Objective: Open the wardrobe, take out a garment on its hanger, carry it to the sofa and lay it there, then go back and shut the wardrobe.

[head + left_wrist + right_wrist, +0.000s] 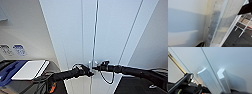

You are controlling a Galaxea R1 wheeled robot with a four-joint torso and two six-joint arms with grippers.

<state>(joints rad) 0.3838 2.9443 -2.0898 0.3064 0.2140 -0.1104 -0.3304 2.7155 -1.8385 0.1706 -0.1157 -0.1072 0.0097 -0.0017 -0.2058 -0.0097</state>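
The wardrobe [112, 37] stands right in front of me, tall and white, its two doors meeting at a thin centre seam. Its pair of small silver handles [91, 63] sits at the seam. My left gripper [89, 71] comes in from the left and ends at the left handle. My right gripper [95, 67] comes in from the right and ends at the right handle. In the right wrist view both handles show large, the left handle [207, 81] and the right handle [224, 80], either side of the seam. The left wrist view looks along the white door face [186, 22].
A low surface at the left holds a flat white board [30, 69] and a blue thing [9, 72]. Small blue signs [19, 49] hang on the left wall. Dark floor [132, 86] lies at the right. White frame legs [243, 28] stand on the floor beside the wardrobe.
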